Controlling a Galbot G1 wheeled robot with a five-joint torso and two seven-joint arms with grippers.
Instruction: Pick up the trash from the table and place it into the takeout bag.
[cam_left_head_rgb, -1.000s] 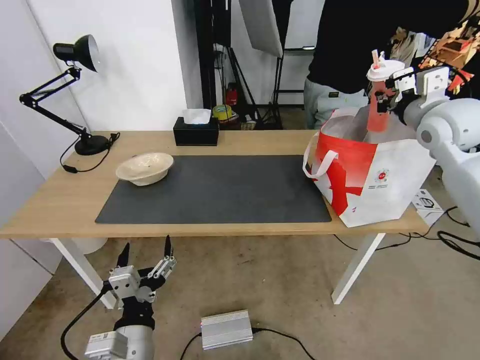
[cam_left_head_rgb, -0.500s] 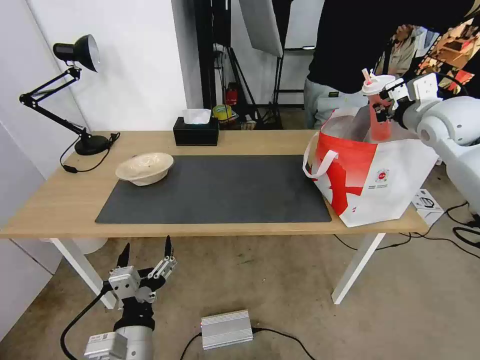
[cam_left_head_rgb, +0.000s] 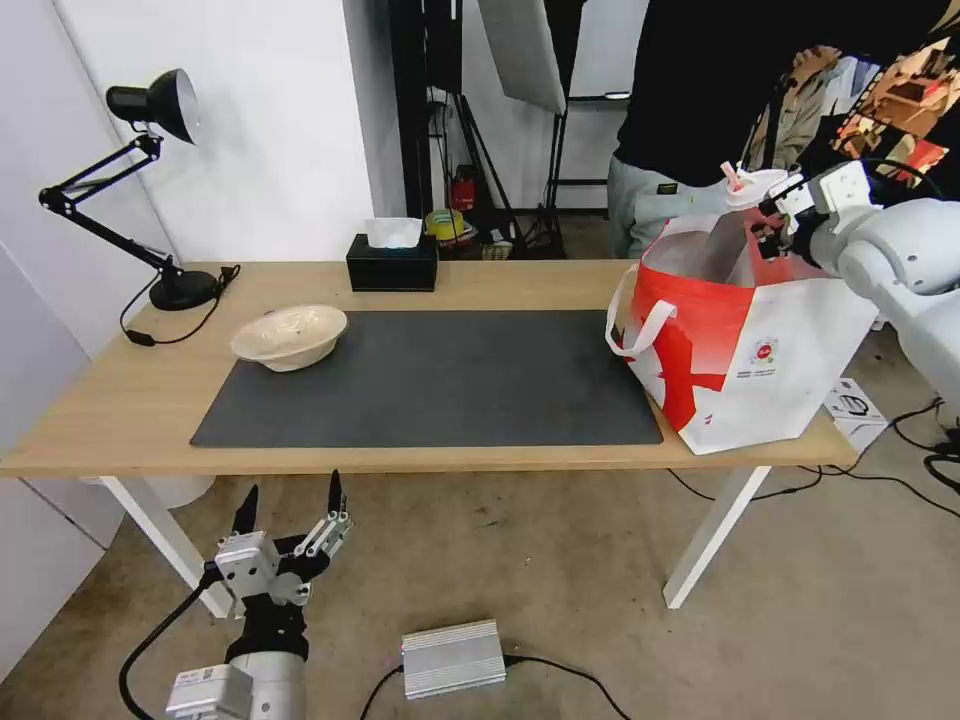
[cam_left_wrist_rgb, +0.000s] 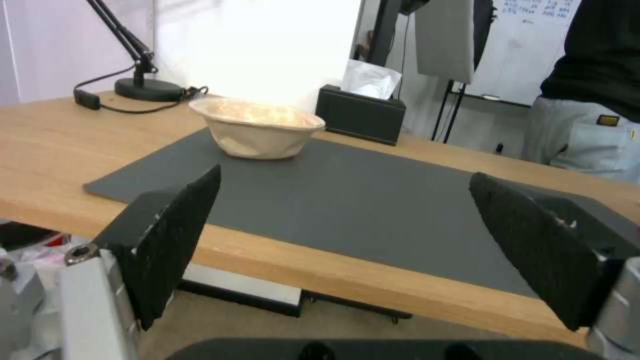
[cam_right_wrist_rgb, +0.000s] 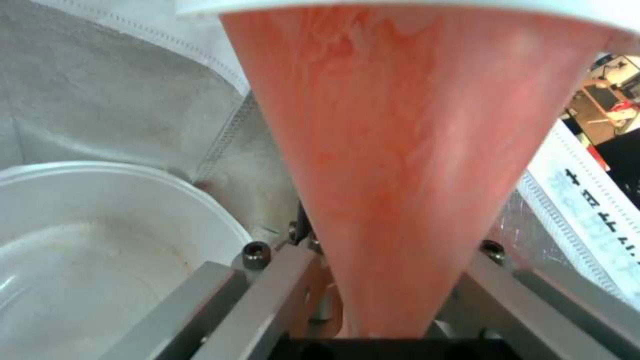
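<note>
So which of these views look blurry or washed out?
Right wrist view: the cup is so close it blurs. Left wrist view: the wall behind the bowl is blown out white, and the near pads are soft. Head view: evenly lit and sharp.

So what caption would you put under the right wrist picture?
Right gripper holds the red drink cup inside the takeout bag, beside the white plastic bowl.
</note>
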